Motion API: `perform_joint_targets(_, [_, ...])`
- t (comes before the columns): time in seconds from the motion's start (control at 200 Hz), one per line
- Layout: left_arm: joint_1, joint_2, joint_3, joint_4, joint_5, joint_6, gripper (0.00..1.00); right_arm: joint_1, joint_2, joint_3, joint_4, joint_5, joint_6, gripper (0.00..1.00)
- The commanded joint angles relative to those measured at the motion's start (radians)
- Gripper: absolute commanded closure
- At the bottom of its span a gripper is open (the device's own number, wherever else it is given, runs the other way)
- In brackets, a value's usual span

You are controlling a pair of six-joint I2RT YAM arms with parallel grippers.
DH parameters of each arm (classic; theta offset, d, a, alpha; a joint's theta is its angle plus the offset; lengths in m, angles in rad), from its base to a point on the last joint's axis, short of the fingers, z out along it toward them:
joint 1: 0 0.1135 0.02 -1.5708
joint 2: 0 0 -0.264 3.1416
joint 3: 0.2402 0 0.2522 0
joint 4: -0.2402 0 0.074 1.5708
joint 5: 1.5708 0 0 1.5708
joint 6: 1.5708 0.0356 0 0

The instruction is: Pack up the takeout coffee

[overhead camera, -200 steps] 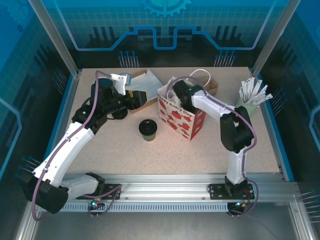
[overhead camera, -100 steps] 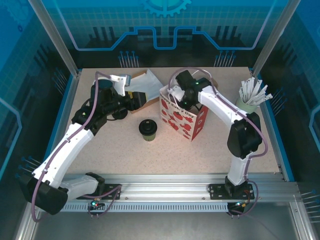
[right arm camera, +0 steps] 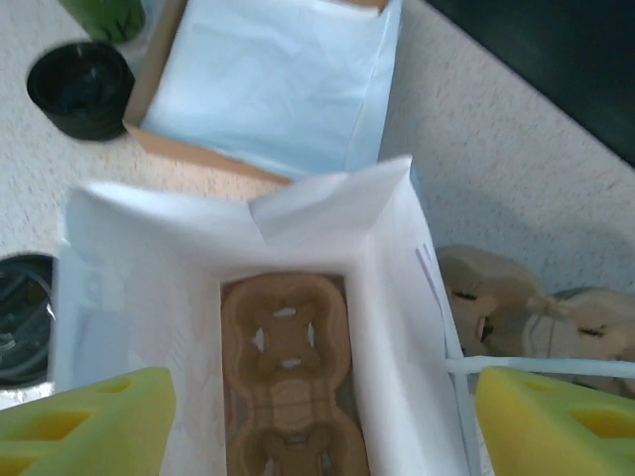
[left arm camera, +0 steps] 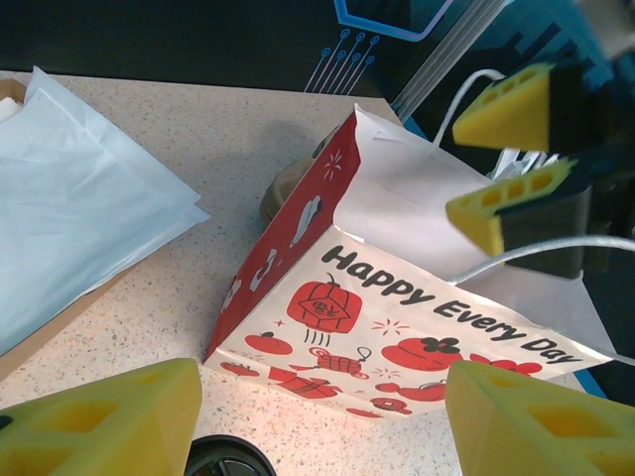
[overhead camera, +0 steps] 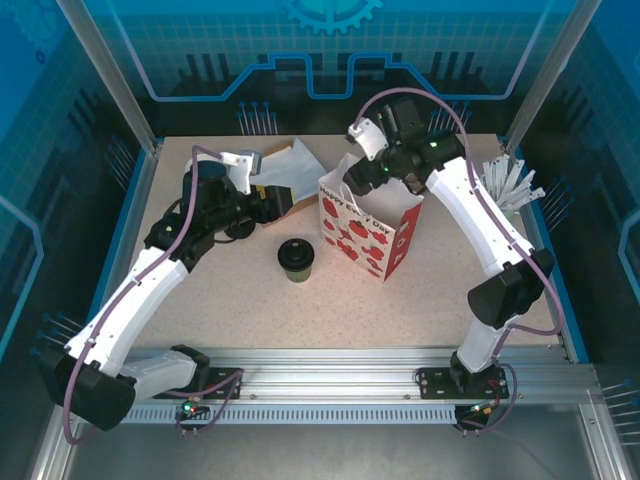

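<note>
The takeout coffee (overhead camera: 296, 258), a small olive-green cup with a black lid, stands on the table just left of the strawberry-print paper bag (overhead camera: 368, 228). Its lid shows at the bottom edge of the left wrist view (left arm camera: 220, 462) and at the left edge of the right wrist view (right arm camera: 18, 319). My left gripper (overhead camera: 280, 200) hangs open behind the cup, facing the bag (left arm camera: 397, 297), with nothing between its fingers. My right gripper (overhead camera: 378, 178) hovers open above the bag's mouth (right arm camera: 248, 228). A brown cup carrier (right arm camera: 288, 387) lies on the bag's floor.
A shallow box of white paper (overhead camera: 285, 172) sits behind the left gripper. A pale green cup of white sticks (overhead camera: 500, 195) stands at the right. Beige carriers (right arm camera: 496, 307) lie behind the bag. A black round thing (right arm camera: 79, 84) sits near the box.
My right arm has lifted out of the bag and risen above it toward the back. The bag now stands open and upright. The left arm and the cup have not moved.
</note>
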Motion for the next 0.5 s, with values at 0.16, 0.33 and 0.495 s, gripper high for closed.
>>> perform_joint_targets(0.16, [0.012, -0.050, -0.045, -0.008, 0.014, -0.005, 0.32, 0.008, -0.107, 0.125, -0.001, 0.084, 0.113, 0.21])
perform_joint_targets(0.33, [0.045, -0.119, -0.137, -0.026, 0.023, -0.067, 0.29, 0.247, -0.199, 0.041, 0.068, 0.162, 0.018, 0.19])
perform_joint_targets(0.495, [0.194, -0.193, -0.223, -0.112, 0.107, -0.169, 0.28, 0.433, -0.122, 0.072, -0.031, 0.186, 0.002, 0.19])
